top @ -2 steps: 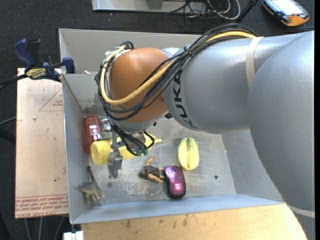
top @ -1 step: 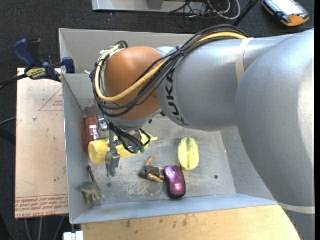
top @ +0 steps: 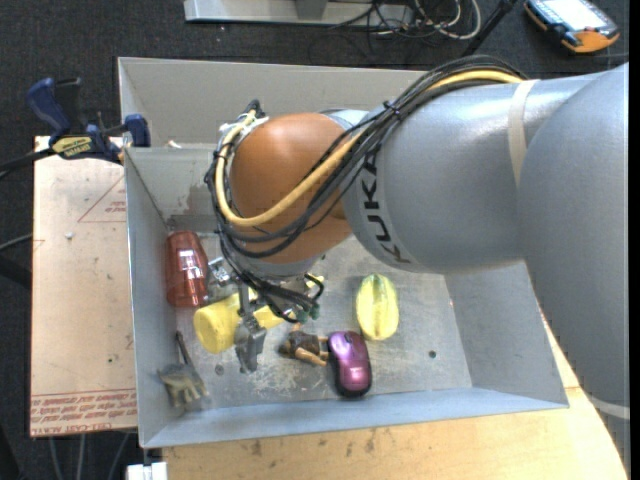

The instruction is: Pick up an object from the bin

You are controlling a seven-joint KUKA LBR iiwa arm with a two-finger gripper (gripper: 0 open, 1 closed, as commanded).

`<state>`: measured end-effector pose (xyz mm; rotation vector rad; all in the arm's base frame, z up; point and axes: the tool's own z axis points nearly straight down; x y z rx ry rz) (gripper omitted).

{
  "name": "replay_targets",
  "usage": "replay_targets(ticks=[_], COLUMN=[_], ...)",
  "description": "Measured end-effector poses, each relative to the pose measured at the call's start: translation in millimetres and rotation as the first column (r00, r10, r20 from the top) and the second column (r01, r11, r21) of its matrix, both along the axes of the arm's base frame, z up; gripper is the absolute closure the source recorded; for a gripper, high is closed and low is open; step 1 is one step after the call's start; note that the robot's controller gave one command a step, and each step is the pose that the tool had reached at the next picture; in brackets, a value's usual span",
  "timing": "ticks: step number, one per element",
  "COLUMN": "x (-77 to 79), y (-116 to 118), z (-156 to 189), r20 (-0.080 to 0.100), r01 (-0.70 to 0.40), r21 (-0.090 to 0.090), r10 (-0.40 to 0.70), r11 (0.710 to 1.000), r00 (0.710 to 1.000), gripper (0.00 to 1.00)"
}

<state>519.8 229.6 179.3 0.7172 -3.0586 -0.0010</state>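
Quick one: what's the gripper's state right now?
Gripper: cannot be told whether open or shut; it is down at the yellow cylinder.

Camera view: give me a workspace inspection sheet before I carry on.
Surface: grey metal bin, floor bare in places.
Job's things: yellow cylinder beside the gripper; contact unclear.
Clutter: red bottle, yellow-green piece, purple piece, brown bit, grey piece.
Gripper: low in the bin's left half.
Cables: yellow and black cables over the orange wrist cover.
Surroundings: dark floor, handheld device at top right.
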Motion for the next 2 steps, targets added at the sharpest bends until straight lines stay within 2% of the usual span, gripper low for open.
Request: replay_targets(ticks=[1, 2], x=[17.4, 14.7], y=[7, 5], z=[-11, 23], r20=[0.002, -0.008], r01=[-0.088, -0.102], r21=[0.001, -0.002], r10=[0.088, 0.102], r11=[0.996, 0.995], r00=[0.996, 0.995], gripper=[1.0, 1.0])
